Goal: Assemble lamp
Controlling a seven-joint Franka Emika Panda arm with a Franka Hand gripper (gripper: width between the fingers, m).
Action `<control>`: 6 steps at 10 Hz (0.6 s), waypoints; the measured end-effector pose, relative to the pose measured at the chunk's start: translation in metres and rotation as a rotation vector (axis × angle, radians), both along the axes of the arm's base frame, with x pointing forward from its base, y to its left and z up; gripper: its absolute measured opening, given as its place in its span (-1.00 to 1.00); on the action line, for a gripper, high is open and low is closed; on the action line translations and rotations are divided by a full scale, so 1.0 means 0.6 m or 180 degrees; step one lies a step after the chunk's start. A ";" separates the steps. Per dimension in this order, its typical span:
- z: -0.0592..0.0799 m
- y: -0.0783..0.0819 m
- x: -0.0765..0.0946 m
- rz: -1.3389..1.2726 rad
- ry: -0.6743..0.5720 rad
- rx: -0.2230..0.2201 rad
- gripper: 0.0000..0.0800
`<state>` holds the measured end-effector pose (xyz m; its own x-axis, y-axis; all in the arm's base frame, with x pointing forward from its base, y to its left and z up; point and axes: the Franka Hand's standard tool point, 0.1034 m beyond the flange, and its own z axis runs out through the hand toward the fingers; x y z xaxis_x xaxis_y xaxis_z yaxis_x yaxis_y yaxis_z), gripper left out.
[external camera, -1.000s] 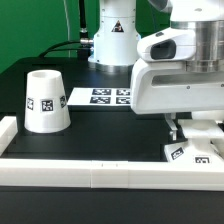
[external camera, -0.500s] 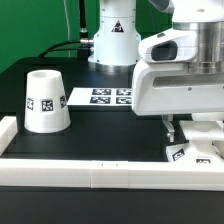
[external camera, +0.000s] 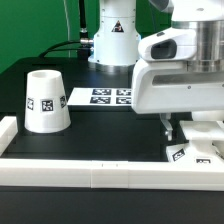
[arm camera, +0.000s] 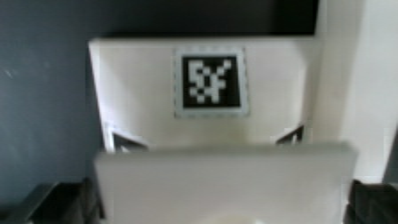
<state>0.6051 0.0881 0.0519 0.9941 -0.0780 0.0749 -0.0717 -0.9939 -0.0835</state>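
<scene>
The lamp lies in parts. Its tapered white shade (external camera: pixel 46 100) stands mouth-down at the exterior view's left, tag facing front. Its squat white base (external camera: pixel 196 149) sits in the front corner at the exterior view's right, against the white rail. My gripper (external camera: pixel 190 135) hangs low over the base, one grey finger (external camera: pixel 166 128) beside it and the other hidden. In the wrist view the base (arm camera: pixel 205 80) and its tag fill the frame, and my gripper (arm camera: pixel 217 196) stands open with its jaws wide on either side of the base, straddling it without gripping it.
A white rail (external camera: pixel 90 172) borders the black table along the front and the exterior view's left. The marker board (external camera: pixel 100 96) lies flat at the back, in front of the arm's pedestal (external camera: pixel 112 40).
The jaws have spread apart around the base; the visible finger moved outward toward the exterior view's left. The base, shade and arm have stayed in place.
</scene>
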 end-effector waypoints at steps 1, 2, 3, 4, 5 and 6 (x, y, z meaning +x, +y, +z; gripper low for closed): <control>0.005 0.001 -0.036 -0.0073 0.0060 0.0040 0.75; 0.013 0.008 -0.064 -0.0109 0.0109 0.0072 0.75; 0.028 0.022 -0.081 -0.0140 0.0129 0.0084 0.75; 0.042 0.044 -0.102 -0.0165 0.0168 0.0095 0.75; 0.049 0.058 -0.110 -0.0167 0.0167 0.0105 0.75; 0.052 0.069 -0.113 -0.0133 0.0159 0.0110 0.75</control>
<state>0.5374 0.1295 0.0832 0.9924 -0.1213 0.0217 -0.1181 -0.9865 -0.1131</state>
